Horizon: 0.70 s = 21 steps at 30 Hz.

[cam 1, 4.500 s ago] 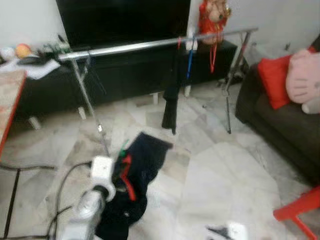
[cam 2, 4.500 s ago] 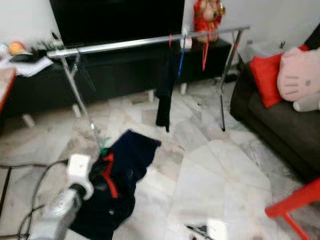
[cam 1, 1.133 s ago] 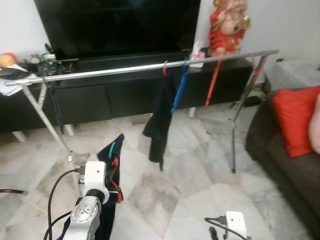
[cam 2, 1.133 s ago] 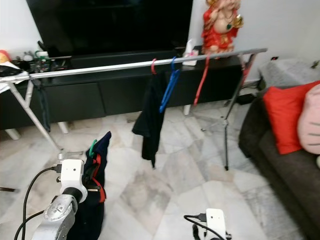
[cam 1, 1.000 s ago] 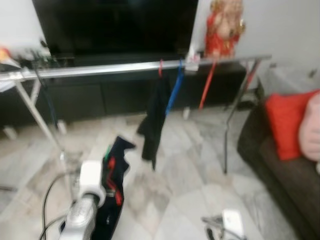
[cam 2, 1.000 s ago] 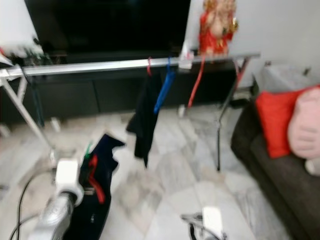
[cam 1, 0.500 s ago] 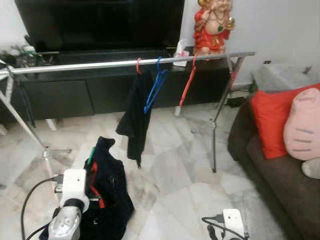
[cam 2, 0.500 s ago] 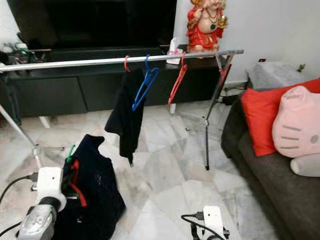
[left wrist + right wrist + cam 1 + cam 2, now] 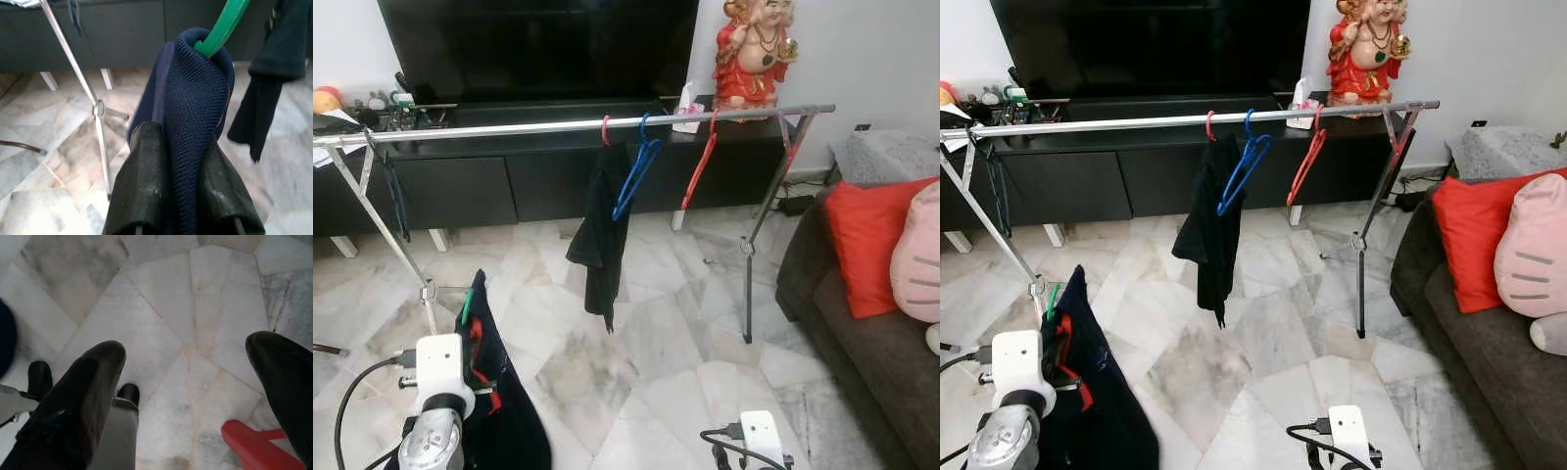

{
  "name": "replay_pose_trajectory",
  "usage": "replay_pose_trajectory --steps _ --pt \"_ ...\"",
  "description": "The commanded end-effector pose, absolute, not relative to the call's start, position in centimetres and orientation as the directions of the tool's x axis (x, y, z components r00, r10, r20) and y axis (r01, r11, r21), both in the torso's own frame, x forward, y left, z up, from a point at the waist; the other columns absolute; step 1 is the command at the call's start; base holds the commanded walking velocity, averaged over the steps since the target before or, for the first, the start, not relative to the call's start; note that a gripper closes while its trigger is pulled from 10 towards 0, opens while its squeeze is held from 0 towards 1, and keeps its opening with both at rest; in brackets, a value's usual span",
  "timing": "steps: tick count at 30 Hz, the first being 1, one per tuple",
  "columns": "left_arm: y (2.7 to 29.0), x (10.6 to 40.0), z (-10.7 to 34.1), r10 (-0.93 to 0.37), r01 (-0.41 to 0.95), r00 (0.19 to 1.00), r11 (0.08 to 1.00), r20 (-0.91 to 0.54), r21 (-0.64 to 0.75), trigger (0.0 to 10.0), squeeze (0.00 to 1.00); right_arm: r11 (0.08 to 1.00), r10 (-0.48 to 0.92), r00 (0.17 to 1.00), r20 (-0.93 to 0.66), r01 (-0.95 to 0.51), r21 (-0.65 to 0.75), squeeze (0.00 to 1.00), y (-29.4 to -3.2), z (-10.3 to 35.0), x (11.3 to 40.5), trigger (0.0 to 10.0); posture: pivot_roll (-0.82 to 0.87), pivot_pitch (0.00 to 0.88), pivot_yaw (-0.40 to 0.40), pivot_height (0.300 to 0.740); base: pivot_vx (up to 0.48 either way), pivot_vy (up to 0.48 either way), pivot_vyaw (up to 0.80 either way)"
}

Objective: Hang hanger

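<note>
Living room with a marble floor (image 9: 685, 362), a big dark TV and low black cabinet along the back wall, and a long silver clothes rail (image 9: 509, 128) running across in front of it from about 9 o'clock to 2 o'clock. On the rail there's already a black garment (image 9: 602, 230) on a red hook, then a blue hanger (image 9: 634, 176) and a red hanger (image 9: 700, 168) beside it toward the right. The left gripper (image 9: 183, 161) is down at 7 o'clock, fingers pinched tight on a navy garment (image 9: 195, 122) draped over a green hanger (image 9: 222, 24), whose hook sticks up above the cloth. The right gripper (image 9: 190, 396) hangs low at 5 o'clock, fingers spread wide over bare floor, holding nothing. I'd say the move is to lift the green hook well above the rail, aim for the free stretch to the left of the black garment, then lower it on squarely so it catches. Keep the pinch firm until the hook bears the weight, or the knit could slip off.
</note>
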<state>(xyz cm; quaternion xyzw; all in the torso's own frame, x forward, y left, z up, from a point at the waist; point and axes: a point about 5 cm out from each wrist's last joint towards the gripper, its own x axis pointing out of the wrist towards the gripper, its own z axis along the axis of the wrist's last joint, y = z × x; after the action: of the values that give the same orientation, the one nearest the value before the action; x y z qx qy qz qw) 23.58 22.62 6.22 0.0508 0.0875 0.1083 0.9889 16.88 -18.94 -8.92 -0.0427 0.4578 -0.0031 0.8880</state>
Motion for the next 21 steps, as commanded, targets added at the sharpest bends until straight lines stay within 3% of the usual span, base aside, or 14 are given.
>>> replay_pose_trajectory --steps 1,3,21 --pt "22.80 23.66 6.66 0.230 -0.213 0.962 0.969 -0.147 0.121 10.0 0.00 0.995 -0.046 0.586 -0.809 -0.044 -0.089 0.00 -18.92 -8.79 17.18 10.0 -0.05 0.000 -0.031 0.740 0.000 0.000 0.80" --pt "22.74 23.74 6.62 0.229 -0.213 0.962 0.970 -0.148 0.118 10.0 0.00 0.996 -0.041 0.588 -0.808 -0.035 -0.076 0.00 -18.87 -8.80 17.17 10.0 -0.06 0.000 -0.030 0.740 0.000 0.000 0.78" --pt "22.51 23.74 6.45 0.219 -0.204 0.963 0.973 -0.155 0.107 10.0 0.00 0.996 -0.039 0.584 -0.811 -0.039 -0.076 0.00 -18.78 -8.85 17.10 10.0 -0.06 0.000 -0.031 0.740 0.000 0.000 0.00"
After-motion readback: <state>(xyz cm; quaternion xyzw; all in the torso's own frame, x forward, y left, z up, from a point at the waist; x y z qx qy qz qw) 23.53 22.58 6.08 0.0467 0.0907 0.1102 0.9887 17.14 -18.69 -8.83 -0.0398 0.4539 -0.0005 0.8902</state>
